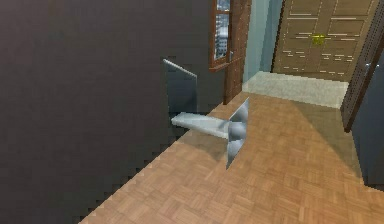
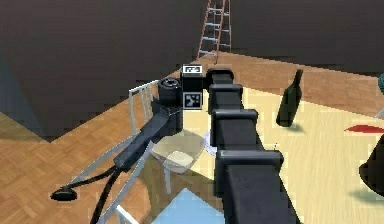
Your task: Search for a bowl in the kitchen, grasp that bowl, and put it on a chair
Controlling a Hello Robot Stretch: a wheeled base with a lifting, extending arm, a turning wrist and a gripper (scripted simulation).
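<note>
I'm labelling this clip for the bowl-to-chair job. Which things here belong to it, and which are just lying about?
Belong to the job:
pale bowl
chair

Just lying about:
dark bottle
ladder
red thing
double door

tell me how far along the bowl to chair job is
Late in the job, it seems. Done: a pale bowl is found, and it shows right at the grey chair, beside the arm. In hand: the gripper reaches down past the bowl; I cannot tell whether it holds anything. Left: making sure the bowl rests on the seat, then pulling the arm away.
</note>
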